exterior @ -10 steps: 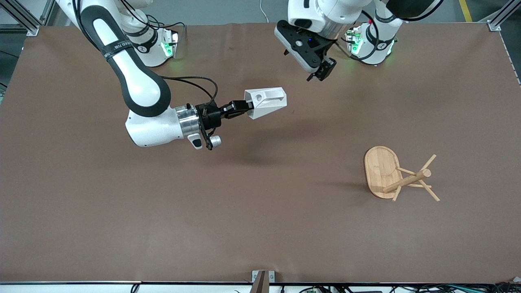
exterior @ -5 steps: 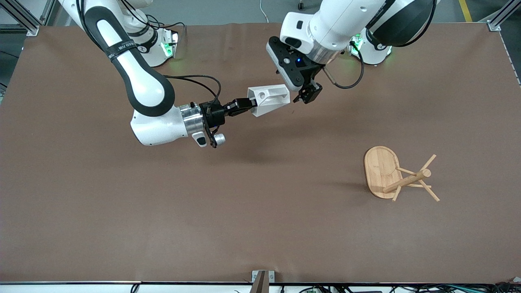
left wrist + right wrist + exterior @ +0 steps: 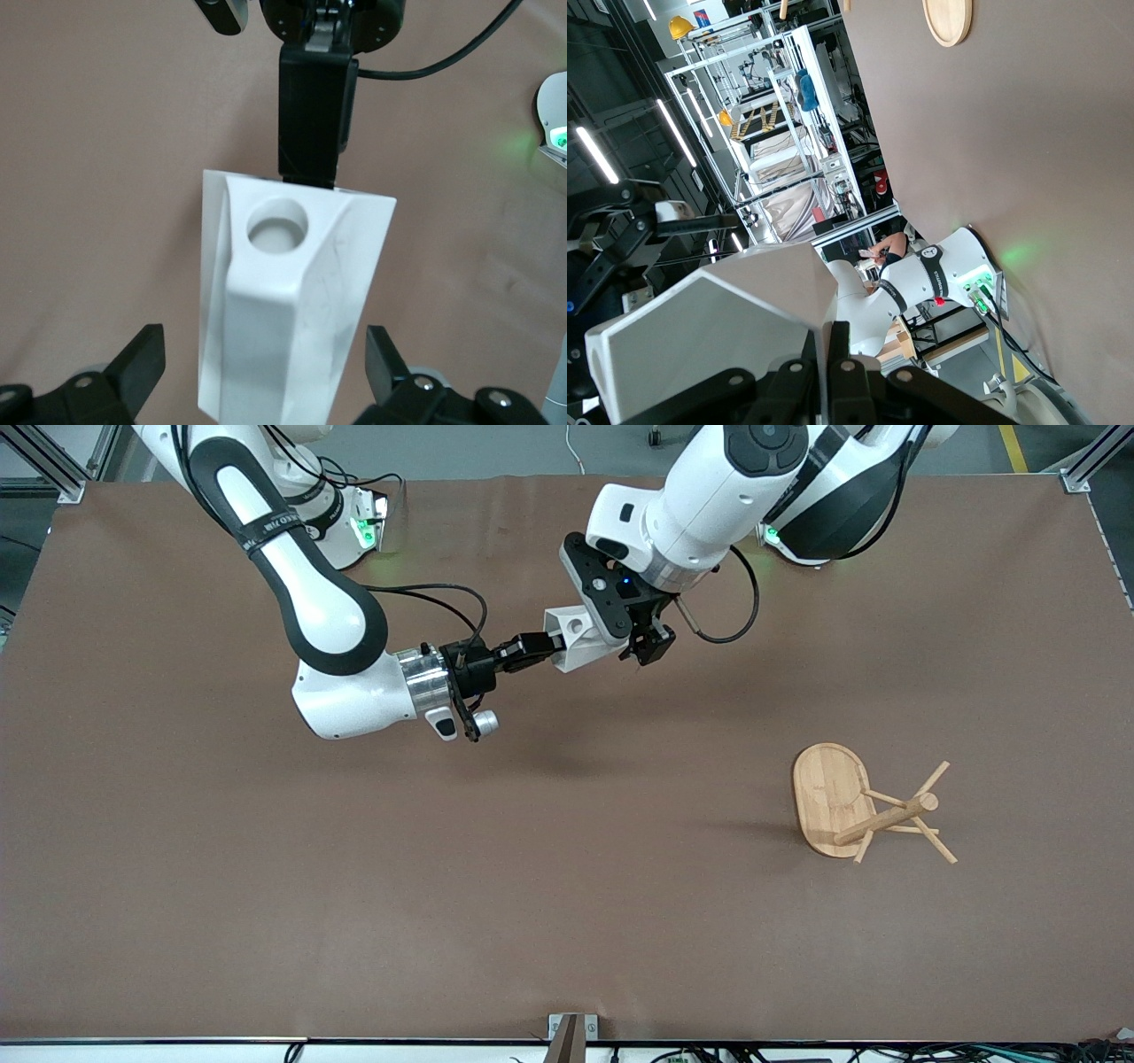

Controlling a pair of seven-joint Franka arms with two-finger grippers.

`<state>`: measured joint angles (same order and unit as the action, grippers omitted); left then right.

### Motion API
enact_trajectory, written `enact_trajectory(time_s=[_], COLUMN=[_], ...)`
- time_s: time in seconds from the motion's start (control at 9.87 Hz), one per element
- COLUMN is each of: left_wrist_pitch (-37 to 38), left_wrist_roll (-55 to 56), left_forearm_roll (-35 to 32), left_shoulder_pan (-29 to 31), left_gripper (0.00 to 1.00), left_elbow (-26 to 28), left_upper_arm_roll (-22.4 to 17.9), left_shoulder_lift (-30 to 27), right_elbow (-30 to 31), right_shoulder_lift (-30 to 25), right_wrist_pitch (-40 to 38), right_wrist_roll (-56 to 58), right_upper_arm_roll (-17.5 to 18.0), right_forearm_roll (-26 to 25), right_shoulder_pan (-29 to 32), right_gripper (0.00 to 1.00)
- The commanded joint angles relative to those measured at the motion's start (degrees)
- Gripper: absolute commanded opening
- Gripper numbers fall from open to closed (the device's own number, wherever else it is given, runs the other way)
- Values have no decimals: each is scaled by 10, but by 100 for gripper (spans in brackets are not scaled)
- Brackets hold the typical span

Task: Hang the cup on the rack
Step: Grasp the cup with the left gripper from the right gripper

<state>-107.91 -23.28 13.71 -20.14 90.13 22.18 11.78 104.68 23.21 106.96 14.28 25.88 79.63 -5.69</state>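
Your right gripper (image 3: 542,651) is clamped on the cup (image 3: 574,636), held in the air over mid-table. Your left gripper (image 3: 649,642) sits at the cup with fingers (image 3: 142,363) spread either side, not touching. The rack (image 3: 864,806) stands well apart, toward the left arm's end, nearer the front camera.
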Motion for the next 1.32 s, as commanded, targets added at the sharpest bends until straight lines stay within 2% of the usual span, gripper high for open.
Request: enact_trajectory(time_s=[0.0,0.1,0.2,0.3,0.51,0.61,0.71,0.81,0.91,1.01,1.22], left_wrist_pitch=[-19,-20,-20,-20,-21,-20,-20,-19,-17,-16,-15], left_wrist_roll=[-33,-33,-33,-33,-26,-24,-25,-26,-28,-32,-33], left_forearm_roll=[7,7,7,7,5,4,4,4,4,4,4], left_shoulder_pan=[0,0,0,-1,-10,-9,-8,-4,-3,-1,-1], left_gripper=[100,100,95,74,20,0,0,0,0,0,0], left_elbow=[12,21,27,32,36,36,36,36,34,34,33], left_upper_arm_roll=[3,4,4,4,4,5,5,5,5,5,4], left_shoulder_lift=[22,23,22,23,23,22,21,20,19,18,18], right_elbow=[8,8,8,7,8,8,8,8,6,8,5], right_shoulder_lift=[-10,-11,-11,-16,-24,-24,-24,-24,-26,-25,-25], right_wrist_pitch=[-1,-1,-1,-1,-2,-2,-2,-4,-4,-4,-4], right_wrist_roll=[-14,-16,-21,-34,-37,-37,-37,-47,-52,-52,-57], right_upper_arm_roll=[15,21,22,22,22,22,22,21,20,18,15], right_forearm_roll=[18,18,19,25,37,38,38,37,30,25,-51], right_shoulder_pan=[9,14,14,14,13,13,13,15,17,23,51], right_gripper=[1,1,1,1,1,1,2,20,94,100,100])
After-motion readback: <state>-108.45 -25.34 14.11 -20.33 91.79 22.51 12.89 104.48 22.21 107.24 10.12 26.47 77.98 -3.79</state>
